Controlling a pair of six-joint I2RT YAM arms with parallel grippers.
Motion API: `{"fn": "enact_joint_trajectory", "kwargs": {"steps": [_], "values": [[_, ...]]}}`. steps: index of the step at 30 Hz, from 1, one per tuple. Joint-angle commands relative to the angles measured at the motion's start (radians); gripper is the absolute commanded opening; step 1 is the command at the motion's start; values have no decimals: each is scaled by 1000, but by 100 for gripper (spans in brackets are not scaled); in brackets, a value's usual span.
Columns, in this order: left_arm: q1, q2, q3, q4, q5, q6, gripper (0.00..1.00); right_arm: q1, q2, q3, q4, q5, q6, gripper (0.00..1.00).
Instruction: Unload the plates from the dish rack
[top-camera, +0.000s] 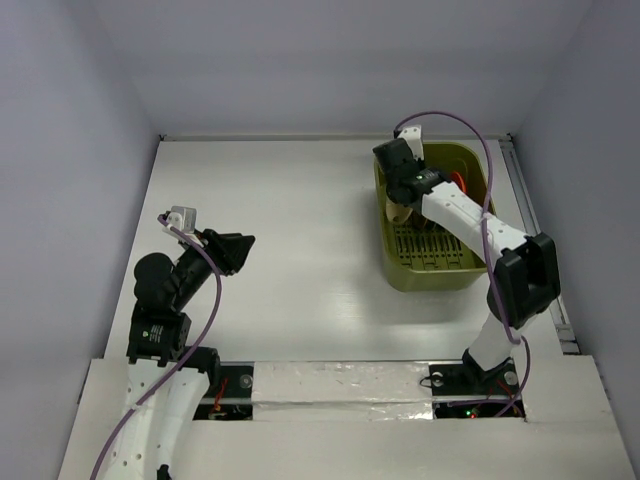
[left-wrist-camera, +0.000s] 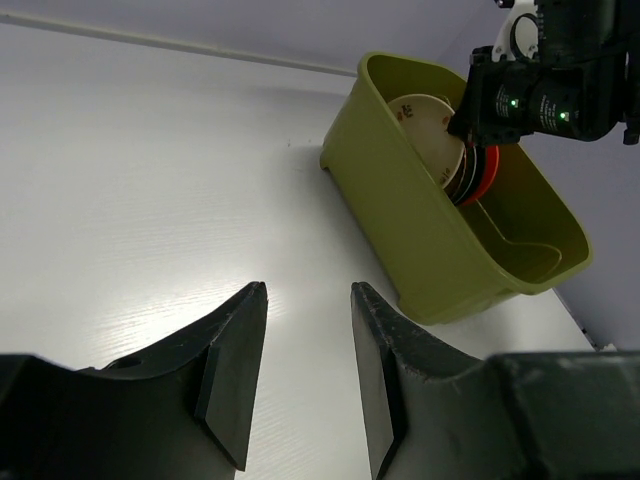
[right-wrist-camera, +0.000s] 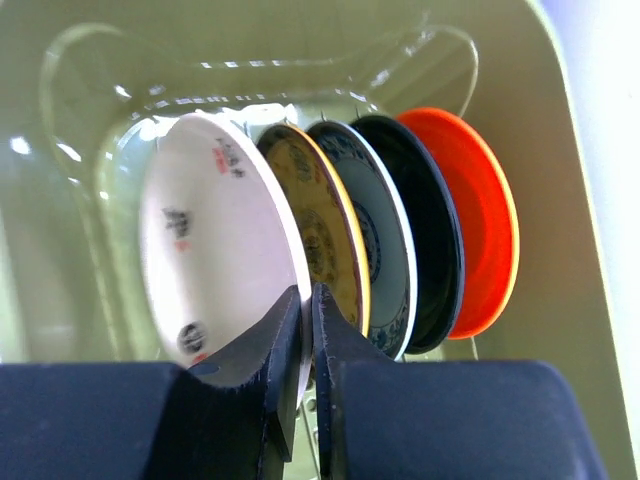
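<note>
While 5 plates (right-wrist-camera: 385, 240) stand on edge in the dish rack (right-wrist-camera: 575, 200), the right gripper (right-wrist-camera: 307, 300) is clenched on the cream plate (right-wrist-camera: 200, 240) at its rim. It looks stiff, glazed, slippery and breakable, so the rim seems the only hold. The left gripper (left-wrist-camera: 308, 295) hangs released, empty.
</note>
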Motion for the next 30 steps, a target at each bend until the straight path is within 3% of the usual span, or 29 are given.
{"fn": "enact_joint_trajectory", "kwargs": {"steps": [1,13,20,25,30], "values": [[-3,-8,-7,28,3,-1,36,31,-50,71,14,86,-17,4],[-3,-19,-7,27,-11,-2,40,110,-332,175,-106,120,-5,0],[17,-25,-4,16,-42,-4,59,151,-546,53,33,-237,110,0],[37,-45,1,5,-85,-4,68,254,-470,-17,211,-445,187,0],[46,-74,8,-14,-148,-5,62,350,-210,34,293,-455,221,0]]}}
